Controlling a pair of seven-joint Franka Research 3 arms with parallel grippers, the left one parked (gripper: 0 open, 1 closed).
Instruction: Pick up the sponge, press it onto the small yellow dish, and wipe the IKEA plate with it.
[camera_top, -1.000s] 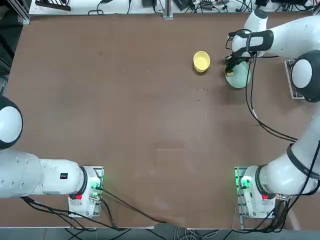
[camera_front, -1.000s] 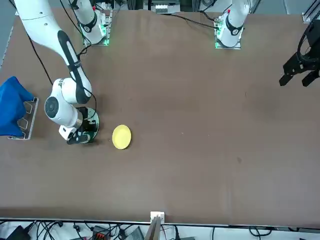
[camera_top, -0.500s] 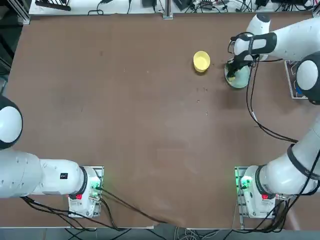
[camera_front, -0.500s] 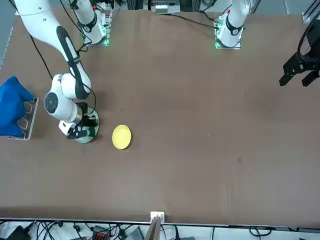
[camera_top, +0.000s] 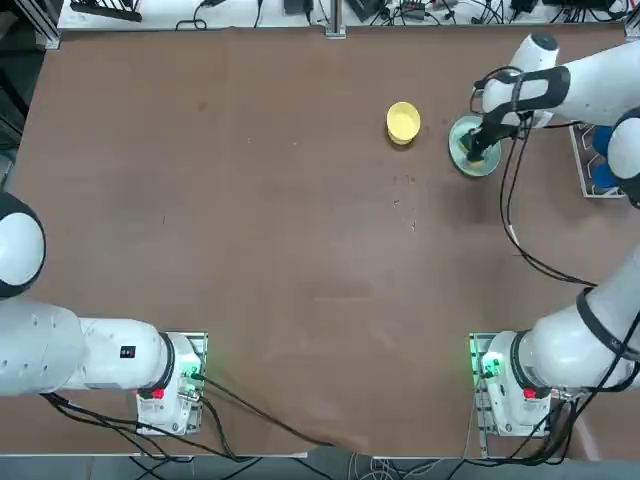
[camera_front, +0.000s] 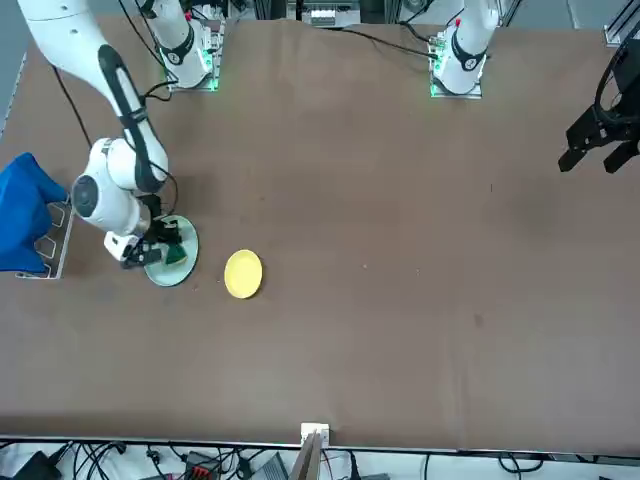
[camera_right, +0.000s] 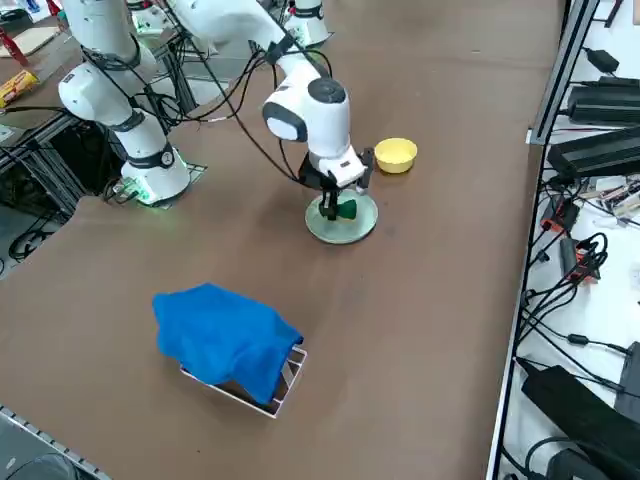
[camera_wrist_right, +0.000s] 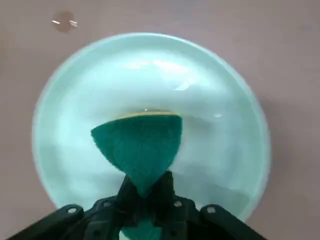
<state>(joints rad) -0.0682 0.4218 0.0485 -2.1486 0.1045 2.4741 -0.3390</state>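
Observation:
The mint IKEA plate (camera_wrist_right: 220, 150) lies on the brown table at the far right, also seen as plate (camera_top: 462, 160), plate (camera_front: 163, 279) and plate (camera_right: 350, 233). My right gripper (camera_wrist_right: 145, 200) is shut on the sponge (camera_wrist_right: 137, 142), pinching the green block so it bulges, and holds it down on the middle of the plate. From the side, the sponge (camera_right: 346, 209) shows green under the gripper (camera_right: 330, 208). The small yellow dish (camera_top: 403, 122) stands apart to the left of the plate, with nothing in it, and shows again as dish (camera_right: 396, 153) and dish (camera_front: 243, 273).
A blue cloth (camera_right: 225, 340) is draped over a metal rack at the table's right edge, near the plate; the cloth (camera_front: 25, 210) also appears in the front view. The arm's black cable (camera_top: 510, 215) hangs over the table beside the plate.
My right gripper, with the sponge in it, has slid over the plate away from the yellow dish, toward the right edge of the table. The dishes have stayed put.

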